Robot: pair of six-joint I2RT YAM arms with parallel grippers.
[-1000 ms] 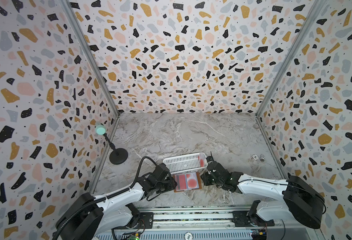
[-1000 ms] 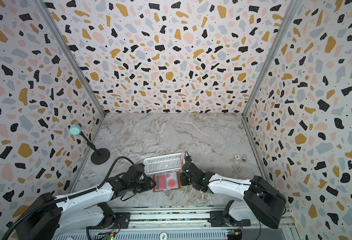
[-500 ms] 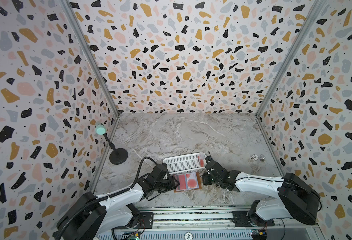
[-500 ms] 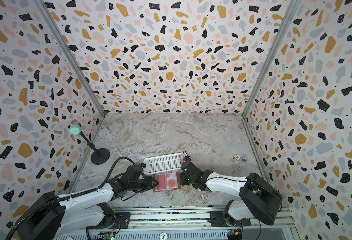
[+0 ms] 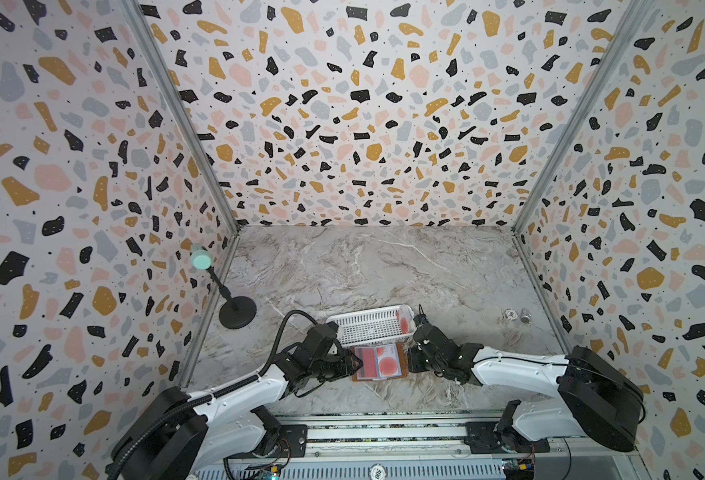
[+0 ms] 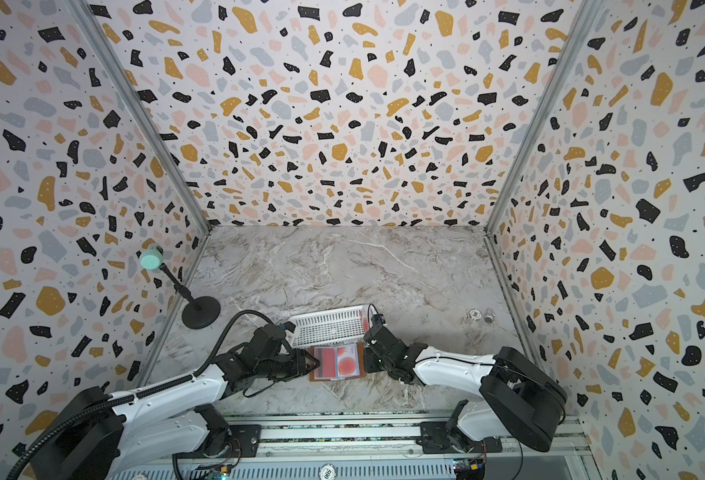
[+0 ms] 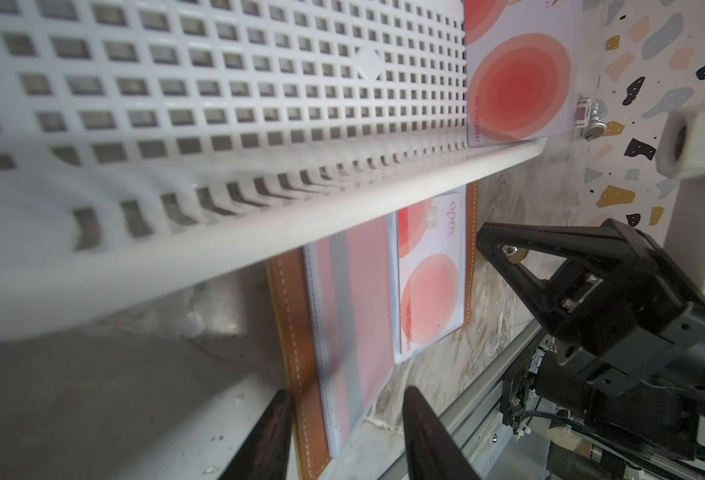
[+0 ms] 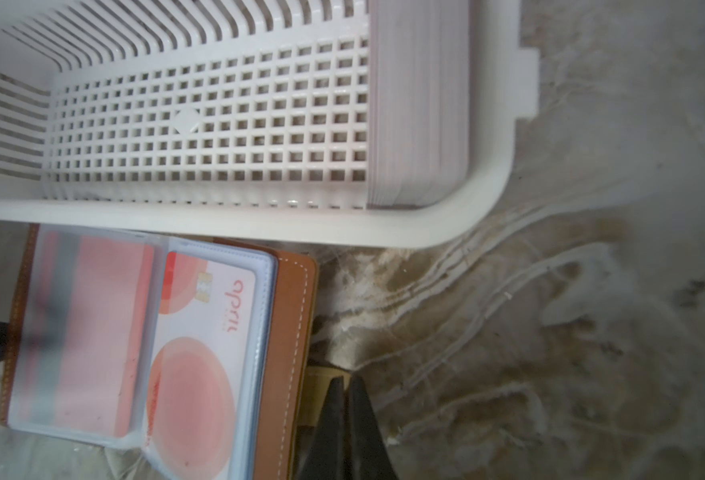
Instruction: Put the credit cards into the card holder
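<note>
The card holder (image 5: 379, 362) is laid open on the bench (image 5: 384, 270) between the left hand (image 5: 358, 363), spread about one edge, and the right hand (image 8: 344, 380), pressed together at the other. Steadying is judged underway; next, one of the holder's sleeve pages must be turned, since both sleeves showing already hold cards.

Both top views are bright and evenly lit by soft, diffuse light from above. The only shadows are faint ones under the arms on the marble desk (image 5: 384, 270). The wide lens bows the wall edges outward toward the corners, and detail stays sharp throughout.

The left wrist view is softer. The near rim of the white basket (image 7: 259, 232) is out of focus and smeared, and the desk beneath it lies in grey shadow.

The right wrist view is hazy and washed out. The card holder (image 8: 292, 332) is slightly blurred, with pale glare on its clear sleeves.
</note>
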